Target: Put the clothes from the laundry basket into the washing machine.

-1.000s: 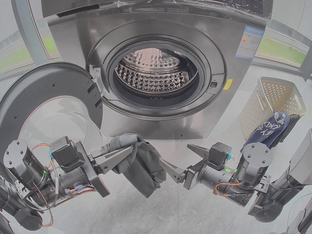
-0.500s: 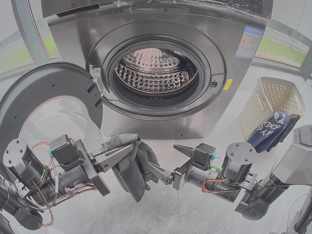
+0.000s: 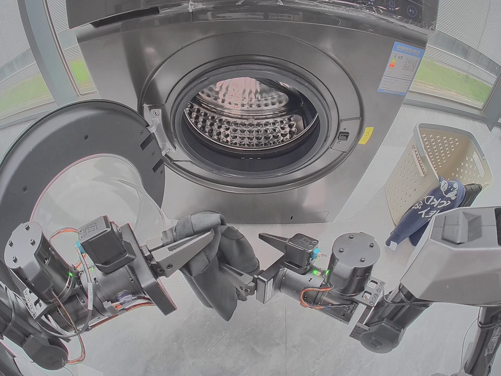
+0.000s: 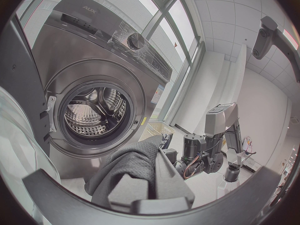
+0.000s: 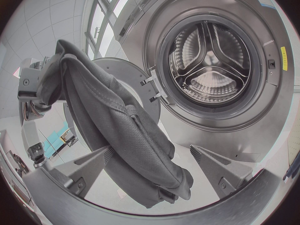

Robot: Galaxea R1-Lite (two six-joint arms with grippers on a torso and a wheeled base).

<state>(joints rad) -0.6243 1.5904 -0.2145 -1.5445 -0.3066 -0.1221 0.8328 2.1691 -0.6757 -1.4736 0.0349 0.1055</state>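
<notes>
We see the left arm point(image 3: 99, 272) coming in from 8 o'clock of the head view, its wrist level and pointing toward the centre. The left jaws are clamped on the upper fold of a dark grey garment point(image 3: 222, 267). The cloth hangs below them in mid-air, at 6 o'clock of the drum point(image 3: 245, 116) opening and in front of the lower panel of the washing machine point(image 3: 313, 194). In the left wrist view the garment point(image 4: 134, 163) bunches over the near finger, with the open drum beyond it. The right arm point(image 3: 355, 267) comes in from 4 o'clock, forearm low and wrist turned toward the left arm. The right jaws stand apart, one finger raised beside the cloth and the other low against its hanging part. The right wrist view shows the garment point(image 5: 125, 125) draped down into the gap between the two spread fingers. The round door point(image 3: 68, 152) is swung wide open at 9 o'clock. The laundry basket point(image 3: 412, 168) stands on the floor at 3 o'clock, with a blue printed garment point(image 3: 430, 207) draped over its near rim.
</notes>
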